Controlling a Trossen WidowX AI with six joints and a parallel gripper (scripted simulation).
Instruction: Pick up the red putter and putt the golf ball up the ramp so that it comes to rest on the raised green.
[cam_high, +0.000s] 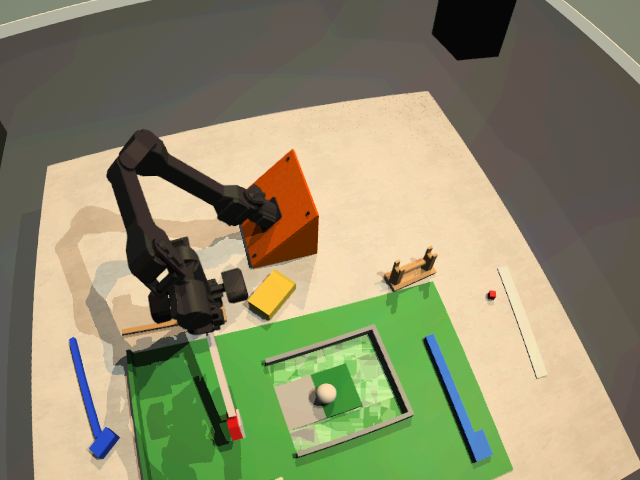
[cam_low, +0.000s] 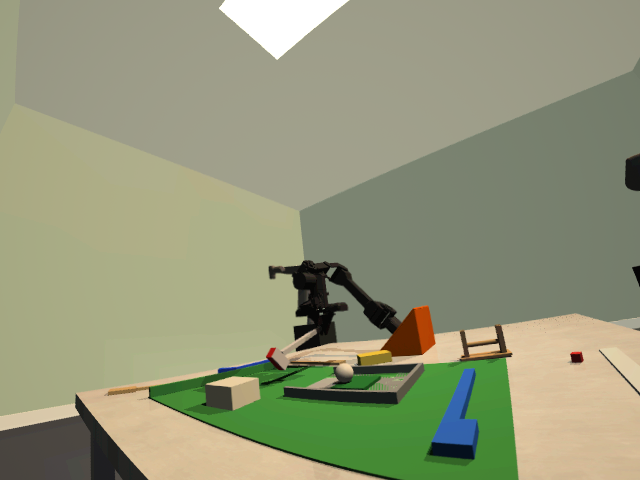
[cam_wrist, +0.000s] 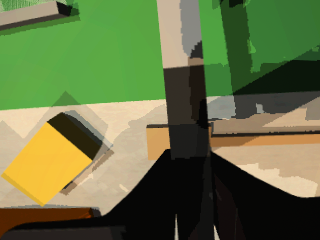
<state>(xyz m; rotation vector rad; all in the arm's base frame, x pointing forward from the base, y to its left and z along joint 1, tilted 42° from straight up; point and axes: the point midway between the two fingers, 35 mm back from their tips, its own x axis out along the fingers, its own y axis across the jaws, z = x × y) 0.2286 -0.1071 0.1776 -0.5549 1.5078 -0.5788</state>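
My gripper (cam_high: 205, 330) (cam_low: 321, 329) (cam_wrist: 184, 154) is shut on the red putter (cam_high: 221, 374) (cam_low: 302, 342) (cam_wrist: 181, 40) by the top of its pale shaft. The shaft slants down over the left part of the green mat (cam_high: 258, 449), with the red and white head above the mat, left of the ramp and apart from the ball. The white golf ball (cam_high: 325, 393) (cam_low: 343, 372) is at the border between the grey ramp (cam_high: 292, 401) and the dark raised green (cam_high: 346, 381) (cam_low: 364, 382). The frames do not show whether it still moves.
A grey wall (cam_high: 355, 435) (cam_low: 341, 395) borders the course on three sides. A yellow block (cam_high: 272, 294) and an orange wedge (cam_high: 289, 191) stand beside the arm. A wooden rack (cam_high: 413, 276), two blue clubs (cam_high: 85, 387) (cam_high: 449, 392) and a beige block (cam_low: 232, 392) also show.
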